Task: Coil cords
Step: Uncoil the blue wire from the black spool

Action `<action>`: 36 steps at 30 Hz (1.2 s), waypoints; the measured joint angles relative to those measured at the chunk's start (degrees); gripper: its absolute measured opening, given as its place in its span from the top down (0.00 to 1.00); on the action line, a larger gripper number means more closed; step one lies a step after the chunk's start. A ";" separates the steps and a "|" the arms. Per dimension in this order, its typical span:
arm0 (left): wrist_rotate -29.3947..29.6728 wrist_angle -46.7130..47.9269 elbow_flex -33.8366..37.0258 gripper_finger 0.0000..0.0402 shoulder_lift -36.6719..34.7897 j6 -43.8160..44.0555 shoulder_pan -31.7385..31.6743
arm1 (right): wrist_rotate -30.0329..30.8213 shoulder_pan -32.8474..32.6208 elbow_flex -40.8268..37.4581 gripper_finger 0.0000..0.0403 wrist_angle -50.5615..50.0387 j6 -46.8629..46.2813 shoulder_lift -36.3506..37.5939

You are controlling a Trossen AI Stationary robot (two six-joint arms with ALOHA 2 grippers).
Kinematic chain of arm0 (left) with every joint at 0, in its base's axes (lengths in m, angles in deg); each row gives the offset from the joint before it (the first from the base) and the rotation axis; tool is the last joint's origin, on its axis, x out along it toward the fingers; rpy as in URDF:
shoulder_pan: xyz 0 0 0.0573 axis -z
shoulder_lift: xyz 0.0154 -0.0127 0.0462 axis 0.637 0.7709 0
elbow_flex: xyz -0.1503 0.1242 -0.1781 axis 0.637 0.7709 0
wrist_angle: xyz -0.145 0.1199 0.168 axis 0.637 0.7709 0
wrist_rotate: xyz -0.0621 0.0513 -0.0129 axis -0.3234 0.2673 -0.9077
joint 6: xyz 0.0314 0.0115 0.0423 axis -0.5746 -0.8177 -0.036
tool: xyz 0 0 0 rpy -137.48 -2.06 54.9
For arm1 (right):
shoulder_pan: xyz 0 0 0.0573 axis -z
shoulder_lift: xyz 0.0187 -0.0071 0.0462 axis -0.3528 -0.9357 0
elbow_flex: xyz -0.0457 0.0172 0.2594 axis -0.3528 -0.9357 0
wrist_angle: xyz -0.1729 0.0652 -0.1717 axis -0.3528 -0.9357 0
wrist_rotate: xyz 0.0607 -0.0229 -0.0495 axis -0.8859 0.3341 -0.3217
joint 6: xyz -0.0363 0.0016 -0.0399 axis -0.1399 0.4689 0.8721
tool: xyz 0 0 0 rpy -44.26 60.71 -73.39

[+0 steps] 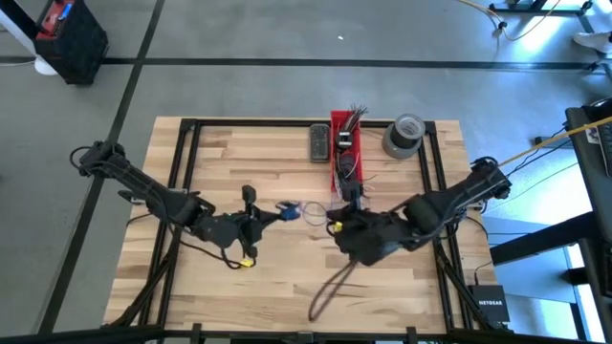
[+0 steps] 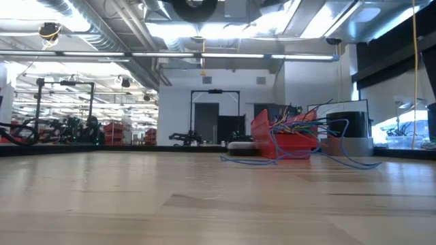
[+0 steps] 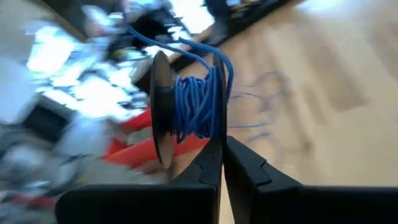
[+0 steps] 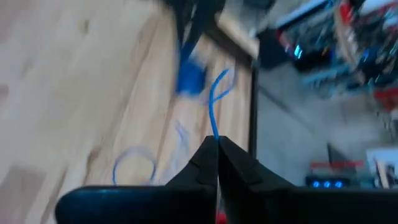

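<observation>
The pale wood-plank worktop (image 1: 277,287) lies bare along its near edge, its dark frame rails running front to back. Towards the middle, nearer than the red bin (image 1: 345,153), the left pincer (image 3: 219,134) is clamped on the rim of a black spool (image 3: 163,106) wound with blue cord (image 3: 196,109). Just right of the spool the right pincer (image 4: 217,144) is closed on a free run of the same cord, and loose loops lie on the wood between the two arms. The red bin stands at the far middle, multicoloured wire ends (image 2: 296,122) bristling from it, a dark box (image 1: 318,142) just left of it and a grey tape roll (image 1: 403,135) just right. Beyond the worktop is grey concrete floor (image 1: 249,38) marked with dark lines, and a bright workshop with ceiling ducts (image 2: 88,27) and racks.
</observation>
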 joint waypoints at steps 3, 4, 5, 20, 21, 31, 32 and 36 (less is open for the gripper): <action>-10.55 0.06 0.00 0.99 0.03 0.20 -2.62 | 0.50 -0.77 1.95 0.98 5.39 5.40 0.07; -13.60 -0.48 0.00 0.99 0.15 0.11 -3.45 | 0.07 -0.73 2.00 0.98 7.68 7.66 0.09; -16.62 -1.52 0.00 0.99 0.45 0.15 -4.32 | -0.42 -0.52 2.00 0.98 9.83 9.79 0.09; -49.09 -16.32 0.00 0.99 4.15 -12.57 -3.09 | -15.83 13.57 1.95 0.98 9.77 12.13 -6.51; -48.61 -16.31 0.02 0.99 3.56 -13.46 -1.96 | -15.84 13.93 1.93 0.98 7.69 10.71 -7.13; -11.89 -16.46 0.00 0.99 -0.96 -15.02 11.22 | -11.21 11.62 -0.15 0.98 -10.56 -5.56 -9.51; -6.36 -15.71 0.00 0.99 -0.96 -14.25 11.95 | -10.75 11.13 -0.52 0.98 -12.29 -7.31 -9.51; 10.84 -12.46 0.00 0.99 -0.96 -10.90 12.58 | -9.86 8.85 -1.49 0.98 -18.72 -15.01 -9.38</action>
